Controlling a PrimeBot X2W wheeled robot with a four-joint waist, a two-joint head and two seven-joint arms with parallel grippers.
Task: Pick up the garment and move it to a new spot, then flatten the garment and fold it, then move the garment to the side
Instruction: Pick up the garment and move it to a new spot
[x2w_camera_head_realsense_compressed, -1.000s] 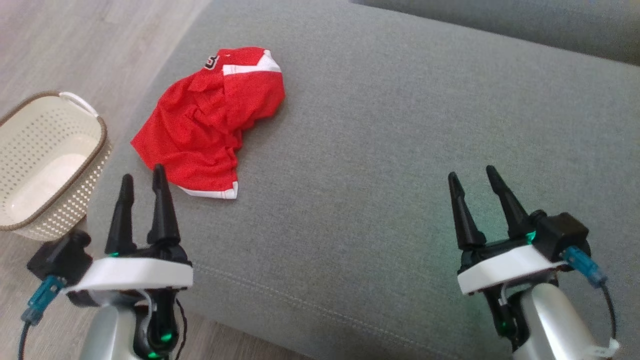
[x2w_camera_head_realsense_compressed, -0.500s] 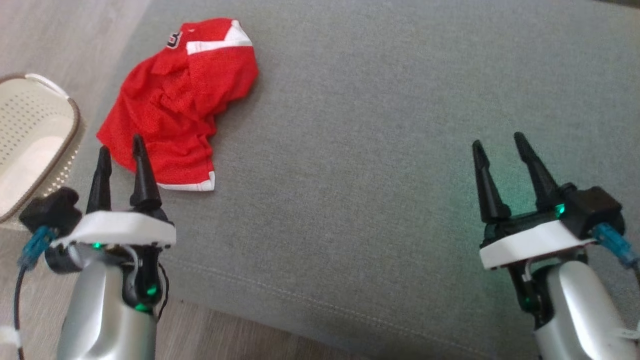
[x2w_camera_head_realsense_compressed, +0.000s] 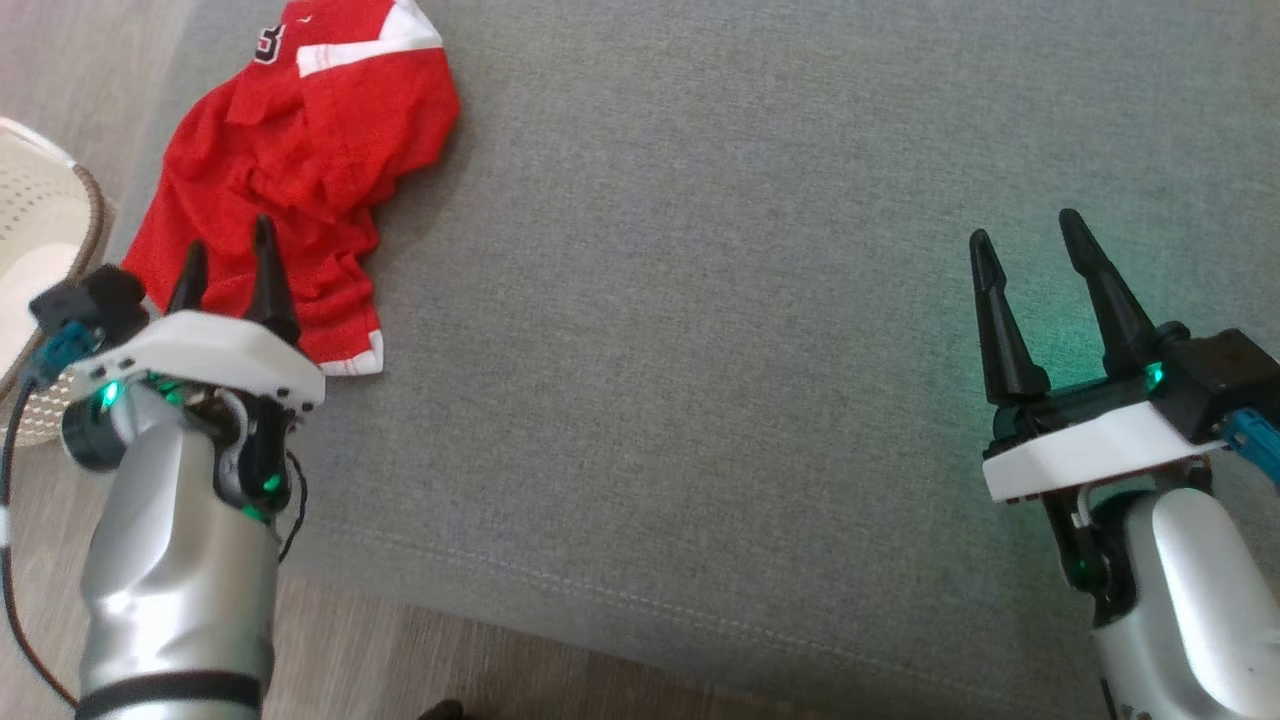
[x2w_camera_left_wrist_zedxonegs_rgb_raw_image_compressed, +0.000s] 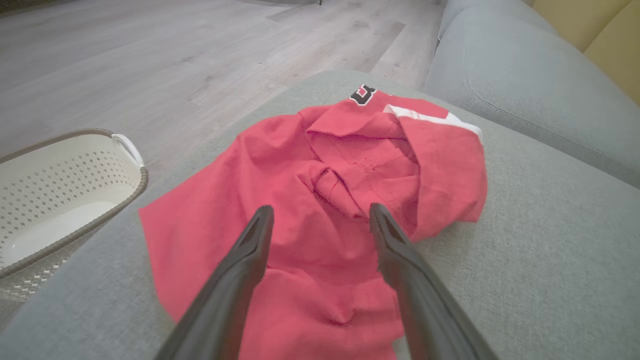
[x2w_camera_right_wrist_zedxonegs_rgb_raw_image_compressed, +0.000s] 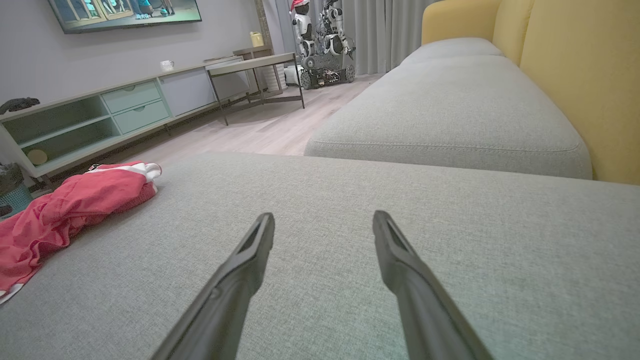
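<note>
— Jersey first, please. Where does it lie?
— It lies crumpled on the grey sofa cushion, at my far left, close to the cushion's left edge. It is red mesh with white bands and a dark patch at its far end.
— And your left gripper?
— It hangs over the near part of the jersey. Its two dark fingers stand spread apart and hold nothing; in my left wrist view the red cloth shows between them and under them. If the tips touch the cloth, I cannot tell.
— The right one?
— My right gripper is well apart from the jersey, over bare cushion on my right side. Its fingers also stand wide, gripping nothing.
— Something else near?
— A cream perforated basket with brown rim stands on the wooden floor, just beside the cushion's left edge.
</note>
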